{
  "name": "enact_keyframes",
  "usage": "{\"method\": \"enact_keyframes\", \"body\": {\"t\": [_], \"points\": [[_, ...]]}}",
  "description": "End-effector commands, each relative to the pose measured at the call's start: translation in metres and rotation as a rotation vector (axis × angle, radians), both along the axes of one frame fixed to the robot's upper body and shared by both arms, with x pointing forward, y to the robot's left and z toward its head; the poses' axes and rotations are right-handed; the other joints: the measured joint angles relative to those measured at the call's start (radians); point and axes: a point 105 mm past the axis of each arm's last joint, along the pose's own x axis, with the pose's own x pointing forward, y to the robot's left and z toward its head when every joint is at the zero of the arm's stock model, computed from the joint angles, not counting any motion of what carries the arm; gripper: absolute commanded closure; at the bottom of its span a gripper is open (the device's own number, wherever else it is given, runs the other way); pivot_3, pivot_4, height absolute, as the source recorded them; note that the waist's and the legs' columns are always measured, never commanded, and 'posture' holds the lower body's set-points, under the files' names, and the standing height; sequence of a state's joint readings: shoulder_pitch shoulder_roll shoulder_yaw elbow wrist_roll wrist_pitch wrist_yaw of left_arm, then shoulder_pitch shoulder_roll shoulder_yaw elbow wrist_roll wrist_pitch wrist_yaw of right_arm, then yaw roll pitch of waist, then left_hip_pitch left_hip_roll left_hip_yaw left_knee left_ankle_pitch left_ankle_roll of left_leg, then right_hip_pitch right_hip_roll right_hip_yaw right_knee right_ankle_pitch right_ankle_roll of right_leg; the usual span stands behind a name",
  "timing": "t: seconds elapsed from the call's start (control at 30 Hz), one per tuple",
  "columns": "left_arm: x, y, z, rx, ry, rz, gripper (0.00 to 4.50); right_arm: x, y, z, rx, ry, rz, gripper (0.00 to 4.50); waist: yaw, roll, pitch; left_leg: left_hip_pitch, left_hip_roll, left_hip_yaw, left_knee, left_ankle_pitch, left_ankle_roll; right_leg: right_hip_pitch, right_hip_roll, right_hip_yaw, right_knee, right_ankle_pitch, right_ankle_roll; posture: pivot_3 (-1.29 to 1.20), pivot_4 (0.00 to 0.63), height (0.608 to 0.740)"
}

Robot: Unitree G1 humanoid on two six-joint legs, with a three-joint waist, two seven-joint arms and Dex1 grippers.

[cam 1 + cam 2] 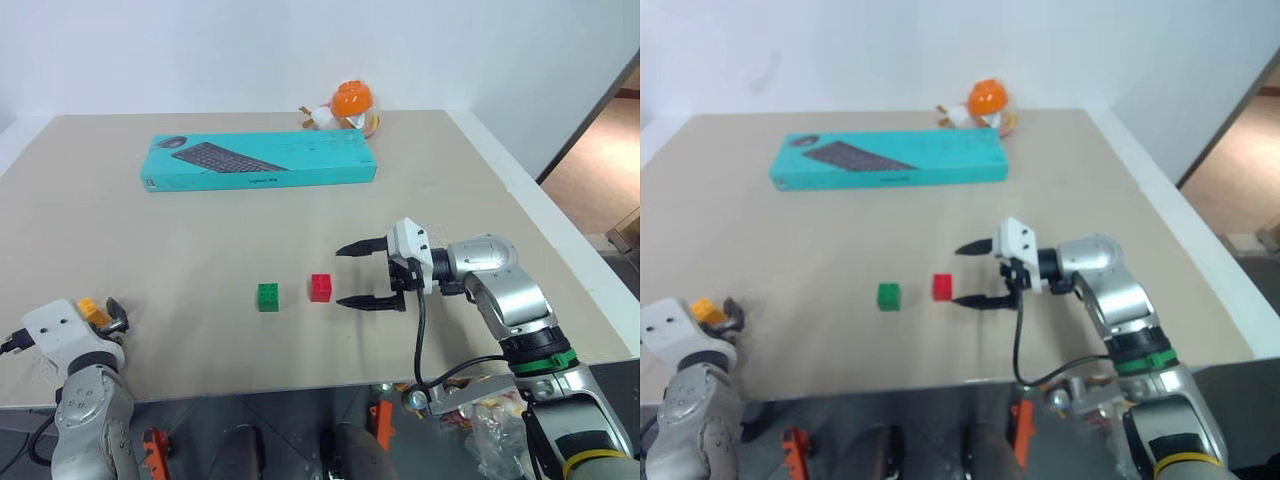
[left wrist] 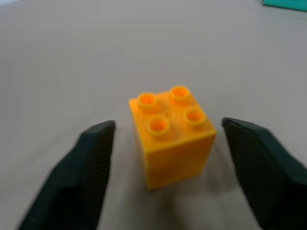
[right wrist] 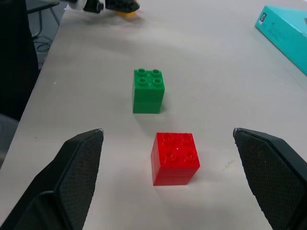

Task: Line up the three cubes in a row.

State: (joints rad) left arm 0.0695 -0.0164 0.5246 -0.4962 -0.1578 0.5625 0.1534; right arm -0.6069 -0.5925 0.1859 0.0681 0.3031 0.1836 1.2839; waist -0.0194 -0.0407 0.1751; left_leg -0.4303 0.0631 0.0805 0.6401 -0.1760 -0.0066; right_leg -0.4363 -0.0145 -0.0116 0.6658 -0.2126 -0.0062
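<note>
**Desk:** Straddling what, exactly, on the left?

**Photographer:** The left pincer sits low at the near left edge of the beige bench, its two black fingers on either side of the yellow-orange cube. The cube stands upright on the bench, four studs up. A gap shows on each side of it, so the fingers are not clamped on it; the cube rests between them, free.

**Desk:** And the right arm?

**Photographer:** The right pincer is spread wide and grasping nothing, pointing across the bench toward the robot's left. The red cube lies just beside its fingertips, a little short of the gap between them.

**Desk:** Where is the third cube?

**Photographer:** The green cube sits near the red one, on its left, with a bare strip of bench between them. Both stand studs up, near the middle of the bench toward the front edge. The yellow-orange cube is well apart from that pair, far off to the left.

**Desk:** Anything behind them?

**Photographer:** A teal keyboard box lies flat farther back, and an orange round toy sits at the far edge just beyond the box's right end.
</note>
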Motion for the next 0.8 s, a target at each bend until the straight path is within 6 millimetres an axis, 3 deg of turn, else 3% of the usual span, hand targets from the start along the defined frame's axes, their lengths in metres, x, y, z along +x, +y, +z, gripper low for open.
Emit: {"method": "enact_keyframes", "body": {"t": [0.03,0.13,0.27,0.33,0.43,0.5,0.6,0.7,0.8], "points": [[0.0,0.008,0.009,0.035,-0.032,0.022,2.31,-0.005,0.0,0.021,0.062,-0.058,0.014,0.0,0.0,0.0,0.0,0.0,0.0,0.0,0.0,0.0,0.0,0.0,0.0,0.0,0.0,0.0,0.0,0.0,0.15,0.74],[0.002,0.009,0.008,0.04,-0.028,0.02,3.2,-0.006,0.002,0.022,0.064,-0.065,0.02,0.0,0.0,-0.001,0.0,0.0,0.0,0.0,0.0,0.0,0.0,0.0,0.0,0.0,0.0,0.0,0.0,0.0,0.15,0.74],[0.01,0.007,0.015,0.11,-0.029,-0.077,3.19,-0.005,0.004,0.024,0.069,-0.079,0.016,0.0,0.0,-0.001,0.0,0.0,0.0,0.0,0.0,0.0,0.0,0.0,0.0,0.0,0.0,0.0,0.0,0.0,0.15,0.74],[0.024,-0.011,0.026,0.225,-0.03,-0.267,3.19,-0.005,0.005,0.024,0.069,-0.085,0.013,0.0,0.0,-0.002,0.001,0.0,0.0,0.0,0.0,0.0,0.0,-0.001,0.0,0.0,0.0,0.0,-0.001,0.0,0.15,0.74],[0.039,-0.058,0.035,0.35,-0.04,-0.643,3.19,-0.005,0.004,0.024,0.069,-0.09,0.008,0.0,0.001,-0.001,0.0,0.0,0.0,0.0,-0.002,0.0,0.0,-0.001,0.0,0.0,0.0,-0.001,-0.002,0.0,0.15,0.74],[0.04,-0.08,0.037,0.378,-0.051,-0.823,3.19,-0.005,0.004,0.024,0.067,-0.092,0.003,0.0,0.001,-0.001,0.0,0.0,0.001,0.001,-0.003,-0.001,-0.001,-0.002,-0.002,0.0,0.0,-0.001,-0.002,0.0,0.15,0.74],[0.032,-0.114,0.039,0.407,-0.057,-1.23,3.19,-0.006,0.002,0.024,0.059,-0.096,-0.01,0.0,0.0,-0.001,0.0,-0.001,0.002,0.005,-0.003,-0.001,-0.001,-0.003,-0.004,0.0,-0.001,-0.001,-0.002,0.0,0.15,0.74],[0.025,-0.12,0.039,0.454,-0.022,-1.525,3.19,-0.006,0.002,0.024,0.054,-0.103,-0.021,0.0,0.0,-0.001,0.001,-0.002,0.002,0.006,-0.004,-0.001,-0.002,-0.006,-0.004,0.0,-0.001,-0.002,-0.003,0.0,0.15,0.74],[0.031,-0.11,0.044,0.475,0.003,-1.651,3.19,-0.007,0.001,0.024,0.048,-0.112,-0.03,0.0,0.001,0.0,0.001,-0.001,0.003,0.005,-0.005,-0.001,-0.002,-0.006,-0.003,-0.001,-0.001,-0.003,-0.004,0.0,0.15,0.74]]}}
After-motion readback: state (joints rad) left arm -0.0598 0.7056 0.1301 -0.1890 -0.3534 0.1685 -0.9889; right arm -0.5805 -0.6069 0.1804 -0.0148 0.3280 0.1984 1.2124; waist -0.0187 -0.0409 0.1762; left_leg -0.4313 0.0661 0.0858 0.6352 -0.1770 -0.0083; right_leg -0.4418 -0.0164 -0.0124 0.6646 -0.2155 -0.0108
